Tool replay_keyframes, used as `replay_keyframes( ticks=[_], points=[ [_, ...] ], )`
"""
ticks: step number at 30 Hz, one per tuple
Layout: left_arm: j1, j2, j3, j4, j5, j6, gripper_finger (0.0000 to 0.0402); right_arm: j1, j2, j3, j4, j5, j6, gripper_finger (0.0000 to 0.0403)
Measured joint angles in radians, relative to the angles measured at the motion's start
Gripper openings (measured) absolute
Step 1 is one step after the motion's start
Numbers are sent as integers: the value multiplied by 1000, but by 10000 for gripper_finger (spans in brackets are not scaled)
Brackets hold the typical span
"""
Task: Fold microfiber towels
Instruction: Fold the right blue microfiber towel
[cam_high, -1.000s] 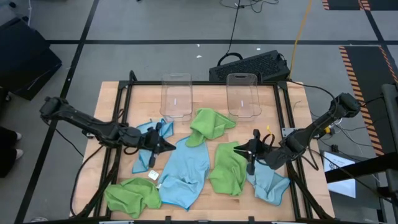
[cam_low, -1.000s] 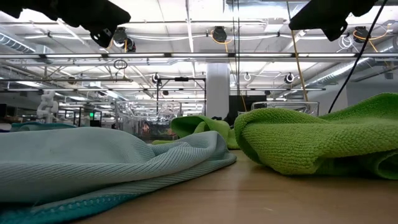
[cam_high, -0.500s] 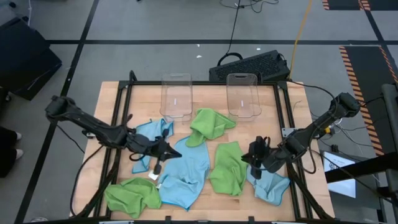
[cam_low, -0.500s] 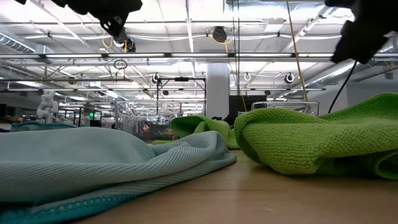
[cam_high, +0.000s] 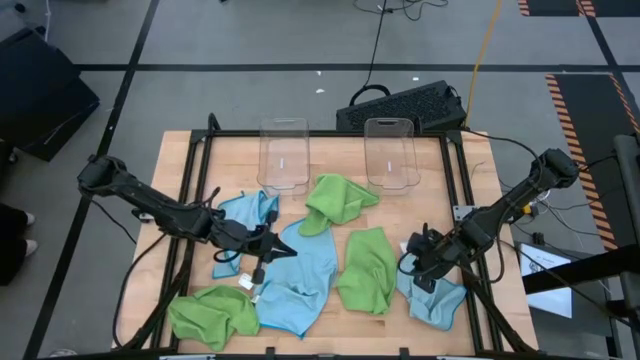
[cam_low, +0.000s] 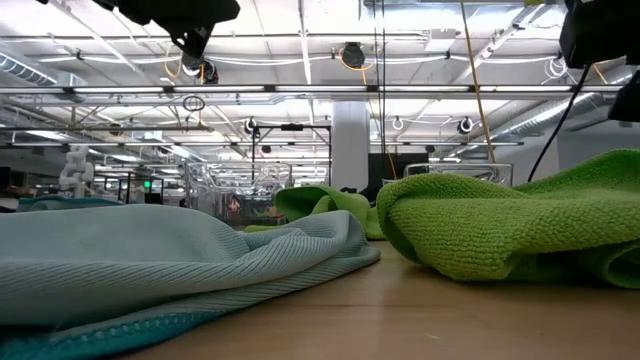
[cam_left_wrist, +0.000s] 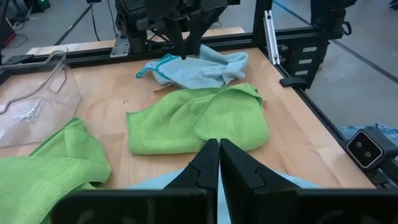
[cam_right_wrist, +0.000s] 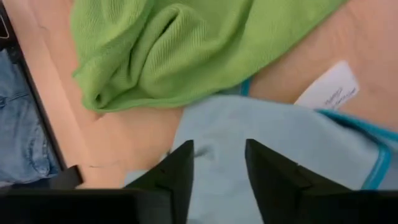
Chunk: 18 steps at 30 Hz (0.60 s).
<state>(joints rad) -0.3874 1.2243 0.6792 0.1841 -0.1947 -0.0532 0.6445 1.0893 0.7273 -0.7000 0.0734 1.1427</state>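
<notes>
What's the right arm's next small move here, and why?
Probably lower the right pincer and close it on the light blue towel below it. The fingers stand apart, hold nothing, and point down at that crumpled cloth beside the green towel. The left pincer is shut over the middle blue towel.

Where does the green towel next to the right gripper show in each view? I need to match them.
High view: green towel, right of centre, beside the right gripper.
Low view: likely the big green heap at right.
Left wrist view: straight ahead of the left gripper, mid-table.
Right wrist view: just beyond the gripper.
Shared landmark: the light blue towel beside it; not made out in the low view.
</notes>
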Motion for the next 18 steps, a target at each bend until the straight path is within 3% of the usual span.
replay_keyframes(
  ticks=[8, 18],
  points=[
    [0, 0, 0, 0, 0, -1, 19, -1, 0, -1, -101, -56, 154, 212],
    [0, 0, 0, 0, 0, -1, 19, -2, 0, -1, -244, -18, 189, 216]
  ],
)
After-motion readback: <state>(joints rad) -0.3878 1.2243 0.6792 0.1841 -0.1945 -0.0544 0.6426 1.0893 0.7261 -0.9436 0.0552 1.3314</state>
